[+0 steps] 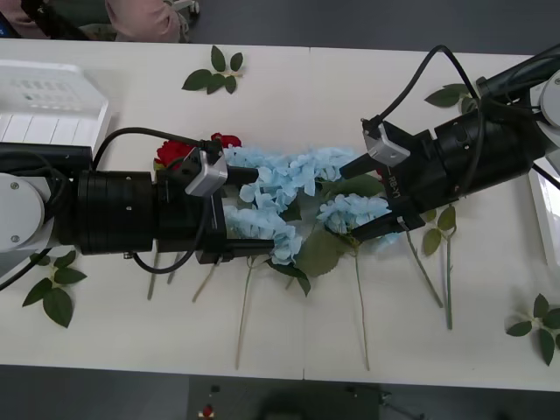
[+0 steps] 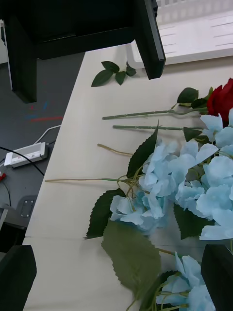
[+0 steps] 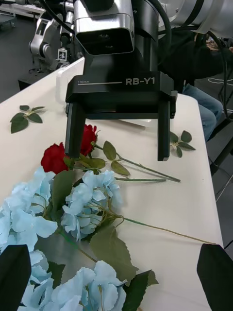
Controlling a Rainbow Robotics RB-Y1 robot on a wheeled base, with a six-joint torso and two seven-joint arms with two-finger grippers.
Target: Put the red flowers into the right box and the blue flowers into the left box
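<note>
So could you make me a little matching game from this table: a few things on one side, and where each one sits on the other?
Things:
1. red flowers
2. blue flowers
3. left box
4. right gripper

Places:
A. far left corner of the table
B. middle of the table, between the two grippers
C. just behind the left gripper
D. open over the blue blooms, reaching in from the right

Pairs: 1-C, 2-B, 3-A, 4-D

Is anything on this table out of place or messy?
Yes. Loose leaf sprigs lie scattered around the table, apart from any stem. The red flowers and blue flowers lie side by side in a row across the table.
</note>
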